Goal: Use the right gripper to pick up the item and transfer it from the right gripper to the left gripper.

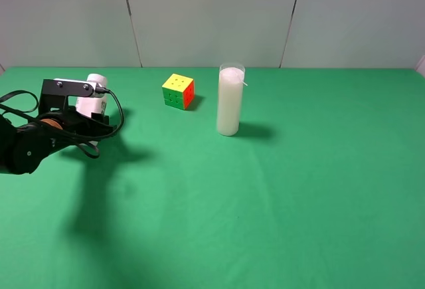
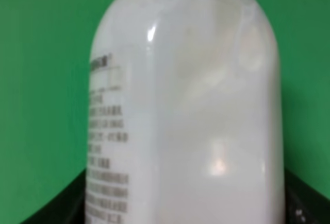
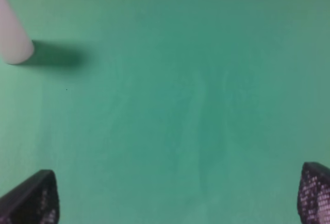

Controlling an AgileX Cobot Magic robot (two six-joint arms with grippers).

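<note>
The item, a small white bottle (image 1: 97, 82) with a white cap, stands upright at the far left of the green table, between the fingers of my left gripper (image 1: 89, 116). In the left wrist view the bottle (image 2: 185, 110) fills the picture, its printed label on one side, with black fingers (image 2: 56, 208) close on both sides. The left gripper is shut on it. My right gripper (image 3: 178, 201) is out of the exterior high view. Its wrist view shows two black fingertips (image 3: 31, 198) wide apart over bare cloth, open and empty.
A tall white candle in clear glass (image 1: 230, 103) stands at the middle back and also shows in the right wrist view (image 3: 13, 38). A coloured puzzle cube (image 1: 178, 91) sits left of it. A loose black cable (image 1: 117, 113) trails from the left arm.
</note>
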